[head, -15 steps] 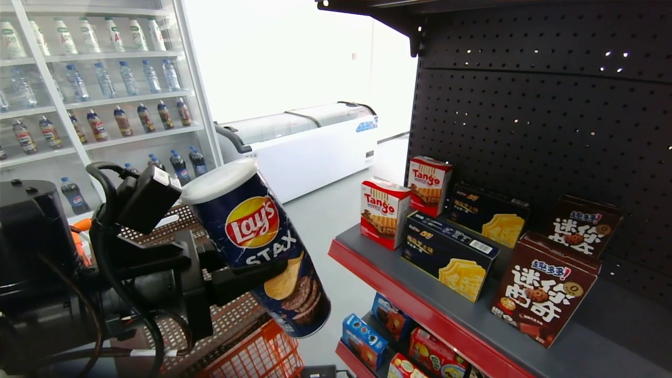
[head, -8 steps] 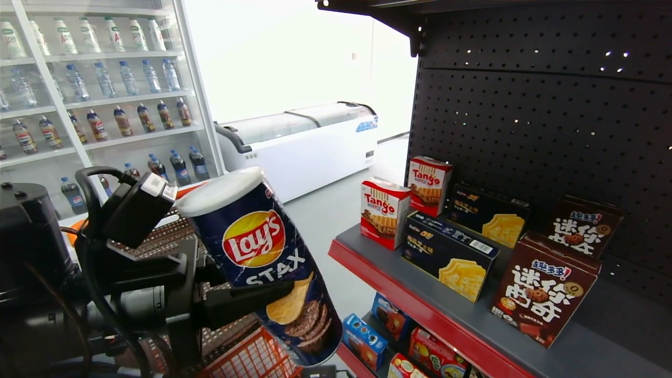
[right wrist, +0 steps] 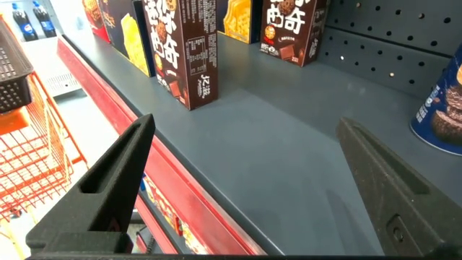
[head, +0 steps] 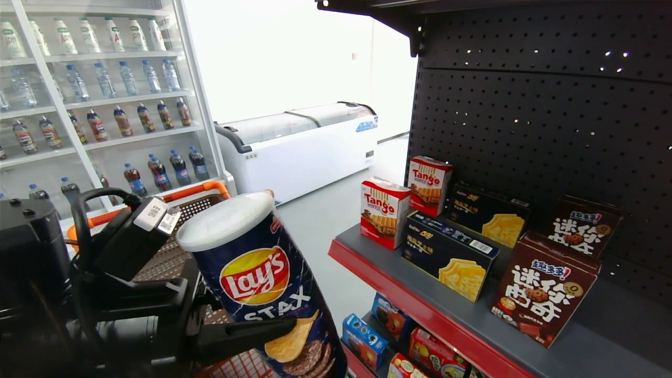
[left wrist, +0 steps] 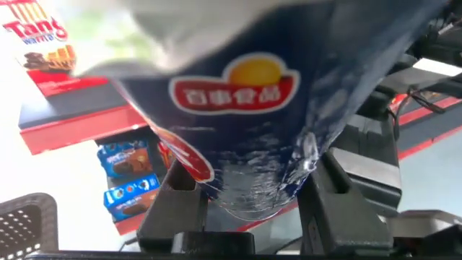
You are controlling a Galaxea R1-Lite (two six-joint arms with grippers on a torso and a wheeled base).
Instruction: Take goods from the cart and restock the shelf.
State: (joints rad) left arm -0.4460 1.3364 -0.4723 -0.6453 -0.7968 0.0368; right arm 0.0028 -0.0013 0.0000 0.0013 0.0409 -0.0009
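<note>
My left gripper (head: 251, 321) is shut on a dark blue chip can (head: 261, 281) with a white lid, held tilted in the air left of the shelf. In the left wrist view the can (left wrist: 267, 108) sits between the two black fingers (left wrist: 177, 213). The grey shelf board with a red front edge (head: 391, 270) carries red-and-white wafer boxes (head: 385, 211), dark blue boxes (head: 449, 254) and brown boxes (head: 543, 286). My right gripper (right wrist: 245, 184) stands open above a bare stretch of the shelf (right wrist: 281, 152), beside a brown box (right wrist: 177, 50).
The orange cart (head: 202, 190) with a brown mesh basket stands behind and below the left arm. A second blue can (right wrist: 444, 108) stands on the shelf by the pegboard back wall. Lower shelf levels hold small snack packs (head: 365, 338). A drinks fridge (head: 94, 89) and a chest freezer (head: 304, 142) stand beyond.
My left arm has come down and a little to the right with the can still held, uncovering the cart's orange handle. The shelf goods have not moved.
</note>
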